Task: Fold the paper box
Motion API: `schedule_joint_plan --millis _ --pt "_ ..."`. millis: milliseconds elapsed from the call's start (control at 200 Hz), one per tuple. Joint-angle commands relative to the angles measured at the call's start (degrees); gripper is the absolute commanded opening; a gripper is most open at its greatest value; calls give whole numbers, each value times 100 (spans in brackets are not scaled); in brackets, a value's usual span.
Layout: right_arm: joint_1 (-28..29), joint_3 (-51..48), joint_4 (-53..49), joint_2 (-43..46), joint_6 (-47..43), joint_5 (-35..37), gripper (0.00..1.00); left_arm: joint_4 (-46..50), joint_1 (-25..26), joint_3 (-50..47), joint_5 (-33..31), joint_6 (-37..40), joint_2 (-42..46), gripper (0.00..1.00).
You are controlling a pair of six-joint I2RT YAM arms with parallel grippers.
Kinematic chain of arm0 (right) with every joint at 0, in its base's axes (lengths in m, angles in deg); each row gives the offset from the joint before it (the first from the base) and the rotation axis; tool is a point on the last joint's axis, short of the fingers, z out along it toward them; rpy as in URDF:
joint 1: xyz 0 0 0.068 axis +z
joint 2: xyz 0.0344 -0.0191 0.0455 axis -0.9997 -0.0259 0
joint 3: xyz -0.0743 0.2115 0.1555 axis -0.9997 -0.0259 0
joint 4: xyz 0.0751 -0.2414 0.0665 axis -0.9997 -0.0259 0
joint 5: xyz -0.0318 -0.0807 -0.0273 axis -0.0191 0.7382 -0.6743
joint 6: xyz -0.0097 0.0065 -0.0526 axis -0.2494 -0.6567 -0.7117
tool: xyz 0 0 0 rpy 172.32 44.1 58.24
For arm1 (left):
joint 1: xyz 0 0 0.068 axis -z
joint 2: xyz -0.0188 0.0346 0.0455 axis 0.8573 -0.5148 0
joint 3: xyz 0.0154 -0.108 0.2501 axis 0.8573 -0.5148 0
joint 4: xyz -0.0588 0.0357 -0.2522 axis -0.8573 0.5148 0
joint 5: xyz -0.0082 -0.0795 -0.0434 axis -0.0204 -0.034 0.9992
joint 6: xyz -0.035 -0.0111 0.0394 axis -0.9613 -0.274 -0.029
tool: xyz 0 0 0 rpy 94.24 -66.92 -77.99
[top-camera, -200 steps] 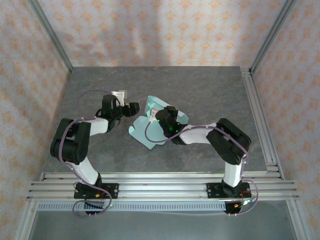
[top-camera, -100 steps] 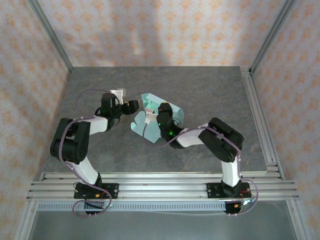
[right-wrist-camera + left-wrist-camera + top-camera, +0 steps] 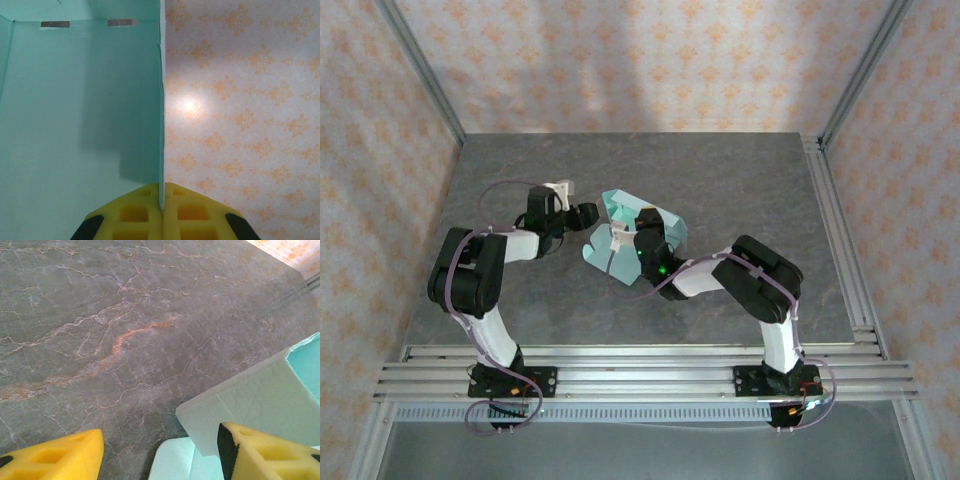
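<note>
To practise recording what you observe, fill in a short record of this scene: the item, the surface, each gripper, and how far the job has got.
Item: paper box, pale mint-green card, some panels raised
Surface: grey marbled table
Right gripper: shut on an upright edge of the paper box
Left gripper: open, close beside the box, gripping nothing
Stage: box only partly folded

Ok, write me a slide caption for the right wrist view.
Right gripper pinches a thin edge of the mint-green paper box, with the patterned wall beyond.
</note>
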Motion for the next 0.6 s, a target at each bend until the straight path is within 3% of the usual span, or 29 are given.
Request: schedule_joint_plan --millis 0,135,385,591 --pt "61 -177 -23 132 187 27 0 183 46 179 3 183 -30 63" --pt "61 -298 -154 234 301 -66 0 653 42 606 -33 137 -242 63" --pt "61 -190 -102 107 306 -88 0 1123 16 1217 -434 -810 -612 53" --pt "37 -149 -195 128 413 -82 0 1132 135 1462 113 -563 -932 53"
